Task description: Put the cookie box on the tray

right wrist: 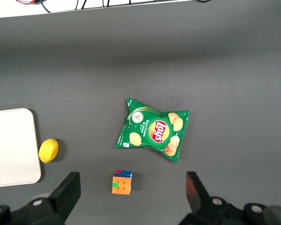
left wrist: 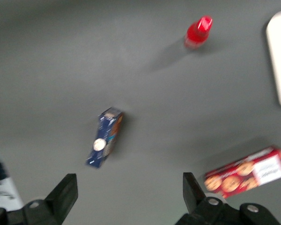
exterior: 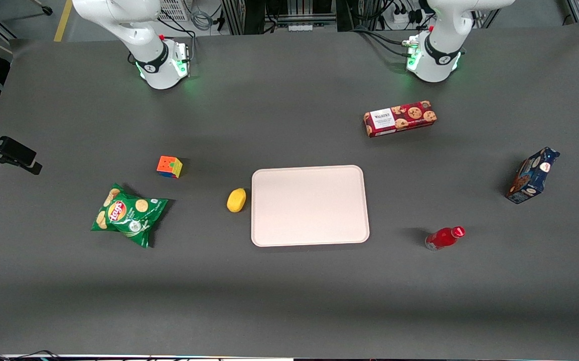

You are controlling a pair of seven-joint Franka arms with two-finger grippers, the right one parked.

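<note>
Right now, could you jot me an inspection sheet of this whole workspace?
Surface: dark grey table.
Job's things: cookie box upright toward the working arm's end; tray holds nothing.
Clutter: red cookie box, red bottle, lemon beside tray, puzzle cube, chip bag.
Grippers: gripper above the table, fingers open, holding nothing.
Cables: at arm bases.
Surroundings: equipment racks.

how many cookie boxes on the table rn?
2: navy cookie box standing at the working arm's end; red box lying near that arm's base. Open pincer hovers above both.
</note>
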